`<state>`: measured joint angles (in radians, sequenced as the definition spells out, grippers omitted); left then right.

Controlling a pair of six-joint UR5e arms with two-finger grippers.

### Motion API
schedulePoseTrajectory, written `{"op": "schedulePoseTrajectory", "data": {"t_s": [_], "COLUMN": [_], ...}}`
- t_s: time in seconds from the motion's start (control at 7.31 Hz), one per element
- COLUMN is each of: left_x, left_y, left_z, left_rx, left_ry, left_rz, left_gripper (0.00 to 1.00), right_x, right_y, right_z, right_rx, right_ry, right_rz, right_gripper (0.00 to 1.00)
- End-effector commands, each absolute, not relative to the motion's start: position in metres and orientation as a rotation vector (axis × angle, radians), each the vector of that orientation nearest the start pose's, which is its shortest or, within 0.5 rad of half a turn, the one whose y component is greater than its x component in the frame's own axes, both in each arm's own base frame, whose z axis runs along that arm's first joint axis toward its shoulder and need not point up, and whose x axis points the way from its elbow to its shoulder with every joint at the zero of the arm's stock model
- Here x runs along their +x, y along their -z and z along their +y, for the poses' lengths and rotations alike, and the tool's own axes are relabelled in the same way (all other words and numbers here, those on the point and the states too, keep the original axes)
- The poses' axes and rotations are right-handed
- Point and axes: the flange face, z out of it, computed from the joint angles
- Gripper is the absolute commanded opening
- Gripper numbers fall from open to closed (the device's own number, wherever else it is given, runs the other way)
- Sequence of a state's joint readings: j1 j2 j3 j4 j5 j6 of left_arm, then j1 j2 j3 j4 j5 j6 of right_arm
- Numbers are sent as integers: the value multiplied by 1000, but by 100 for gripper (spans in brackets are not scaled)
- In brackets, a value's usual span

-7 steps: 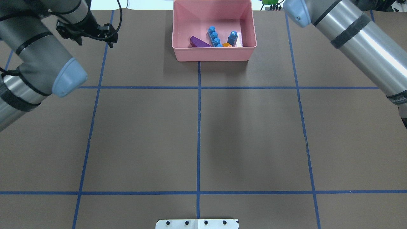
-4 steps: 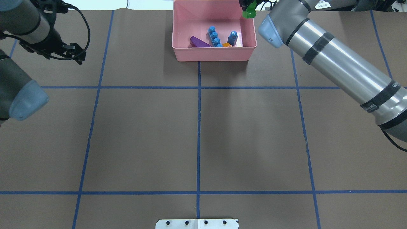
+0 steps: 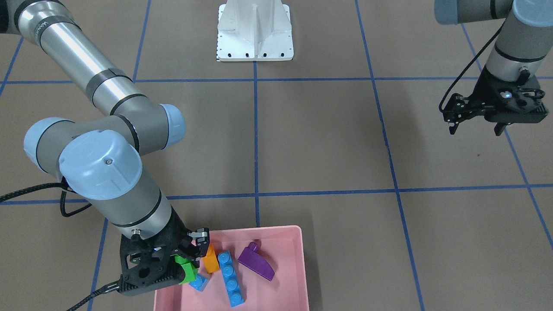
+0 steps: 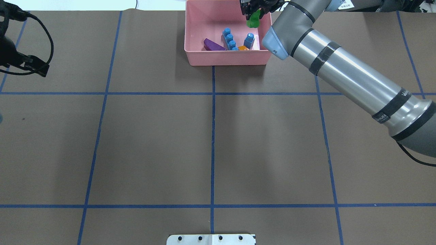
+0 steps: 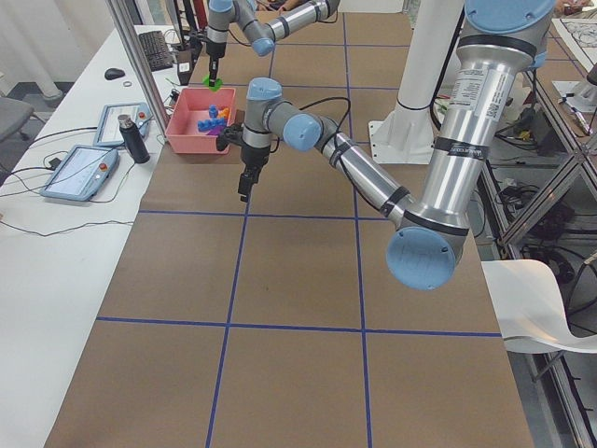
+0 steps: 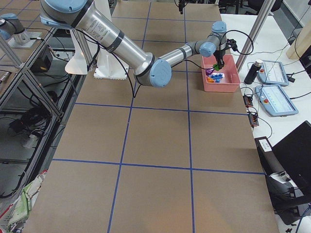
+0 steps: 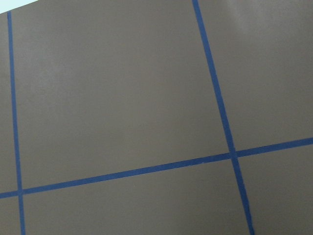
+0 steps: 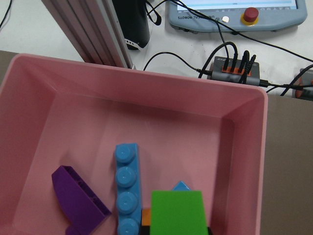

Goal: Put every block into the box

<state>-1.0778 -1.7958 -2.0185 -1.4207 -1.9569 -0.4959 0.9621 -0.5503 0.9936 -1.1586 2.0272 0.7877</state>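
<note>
Here, lower left of the front view, the right tool [image 3: 190, 258] is clamped on the green brick [image 3: 187, 273] above the box [image 3: 287, 259] holding the other bricks [image 3: 229, 278]. The left tool [image 3: 475, 125], upper right, has its fingers apart.

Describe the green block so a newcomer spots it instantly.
Find the pink box at the top centre of the overhead view. Over its right end, the right gripper holds the green block. It is the only green brick and the only one gripped; the rest lie in the box.

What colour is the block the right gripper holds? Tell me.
Green block, clearest in the right wrist view.
</note>
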Motion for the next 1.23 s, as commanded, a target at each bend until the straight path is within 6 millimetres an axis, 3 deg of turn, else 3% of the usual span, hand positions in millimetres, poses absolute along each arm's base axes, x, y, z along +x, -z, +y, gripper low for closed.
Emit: {"op": "schedulePoseTrajectory", "data": {"t_s": [0.0,0.14,0.27,0.41,0.68,0.96,1.1], "left_x": [144,122,106,84,48,2,-16], "left_y": [-390,-408,-423,-432,-449,-464,-478], "left_z": [-511,-508,-503,-505,-507,-510,-500], "left_rx": [272,259,252,260,222,215,195], "left_ry": [-160,-162,-192,-218,-175,-158,-116], "left_rz": [536,515,502,485,562,646,660], "left_gripper": [100,100,100,100,100,100,100], "right_x": [-373,-330,-294,-255,-164,-78,-30], "right_y": [-202,-214,-226,-242,-304,-409,-488], "right_z": [-763,-774,-769,-755,-716,-669,-632], "right_rx": [343,287,252,228,201,155,108], "right_ry": [27,24,34,84,180,226,222], "right_rz": [-896,-921,-898,-848,-758,-799,-848], "right_gripper": [100,100,100,100,100,100,100]}}
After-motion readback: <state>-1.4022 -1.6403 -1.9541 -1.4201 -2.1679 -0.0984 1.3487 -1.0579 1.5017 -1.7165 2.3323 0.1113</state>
